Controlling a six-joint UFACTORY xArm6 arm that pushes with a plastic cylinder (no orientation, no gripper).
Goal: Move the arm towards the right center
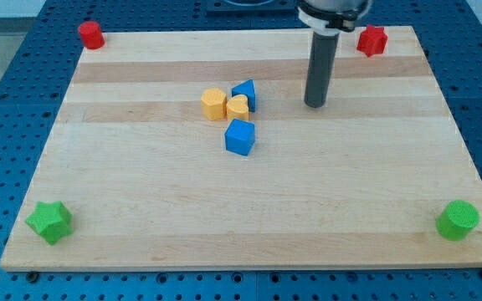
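My tip [315, 104] rests on the wooden board [141, 209], right of centre in the upper half of the view. The dark rod rises from it to the view's top. A cluster of blocks lies to the tip's left: a yellow hexagonal block [213, 104], a yellow heart-shaped block [238, 108], a blue triangular block [245, 93] behind them, and a blue cube-like block [240, 137] just below. The tip stands apart from all of them, about 70 pixels right of the blue triangular block.
A red cylinder [90, 34] sits at the board's top left corner and a red star-shaped block [372, 40] at the top right. A green star block [49, 221] sits at the bottom left, a green cylinder [458, 220] at the bottom right. Blue perforated table surrounds the board.
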